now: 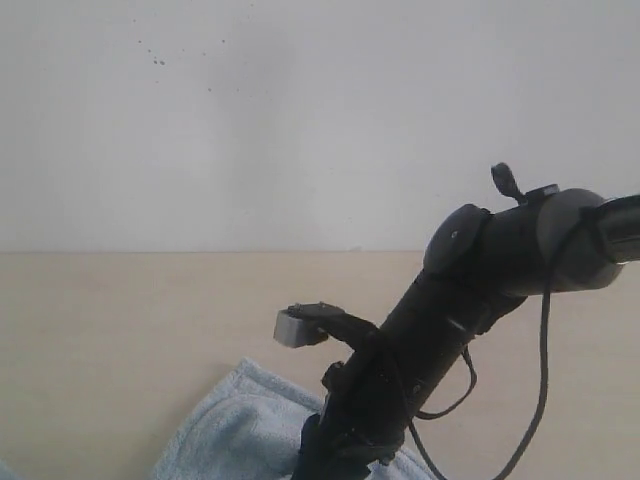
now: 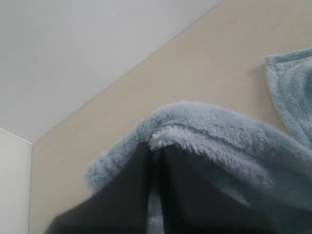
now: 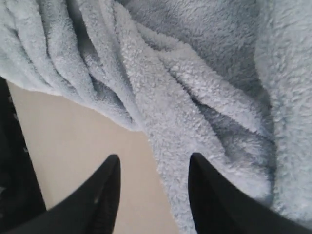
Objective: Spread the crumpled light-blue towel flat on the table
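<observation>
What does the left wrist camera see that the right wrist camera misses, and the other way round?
Only the left wrist view shows the white wall and the left gripper shut on a fold of the pale-blue fluffy terry towel. Only the right wrist view shows the right gripper open, holding nothing, by bunched folds. Both show the towel and the smooth beige table.

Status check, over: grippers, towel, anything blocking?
Left gripper jaws shut on pale light-blue fluffy terry-cloth towel. Right gripper jaws open at its bunched edge. Towel crumpled on smooth beige table; no obstruction seen.
</observation>
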Robot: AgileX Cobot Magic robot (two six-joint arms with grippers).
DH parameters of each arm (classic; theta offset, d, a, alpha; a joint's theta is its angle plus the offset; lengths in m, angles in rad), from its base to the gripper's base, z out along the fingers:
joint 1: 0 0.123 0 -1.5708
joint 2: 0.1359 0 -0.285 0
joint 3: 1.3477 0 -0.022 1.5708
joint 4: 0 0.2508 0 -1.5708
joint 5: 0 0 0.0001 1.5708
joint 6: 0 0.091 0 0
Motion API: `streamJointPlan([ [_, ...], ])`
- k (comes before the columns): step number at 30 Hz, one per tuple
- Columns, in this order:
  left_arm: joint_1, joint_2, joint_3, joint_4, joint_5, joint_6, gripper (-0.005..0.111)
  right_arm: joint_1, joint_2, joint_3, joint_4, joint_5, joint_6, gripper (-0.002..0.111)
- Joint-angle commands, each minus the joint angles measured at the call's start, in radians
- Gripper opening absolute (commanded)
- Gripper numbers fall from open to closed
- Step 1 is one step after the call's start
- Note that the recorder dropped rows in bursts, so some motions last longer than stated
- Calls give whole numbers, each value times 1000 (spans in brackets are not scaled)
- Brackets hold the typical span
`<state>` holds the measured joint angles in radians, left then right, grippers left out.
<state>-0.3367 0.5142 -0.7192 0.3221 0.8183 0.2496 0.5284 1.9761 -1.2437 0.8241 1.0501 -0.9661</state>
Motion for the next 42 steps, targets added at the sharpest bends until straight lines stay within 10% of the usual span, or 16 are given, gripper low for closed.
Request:
streamJointPlan([
  [1, 1, 44, -3, -24, -10, 14, 6, 33, 0, 16, 25, 78, -1, 43],
  [17, 1, 85, -3, -84, -63, 40, 6, 273, 132, 29, 90, -106, -127, 43],
  [37, 1, 85, 7, -415, -41, 279, 7, 177, 250, -357, -164, -320, 229, 43],
  [42, 1, 89, 87, -654, -17, 471, 26, 86, 218, -397, -154, -262, 224, 33],
])
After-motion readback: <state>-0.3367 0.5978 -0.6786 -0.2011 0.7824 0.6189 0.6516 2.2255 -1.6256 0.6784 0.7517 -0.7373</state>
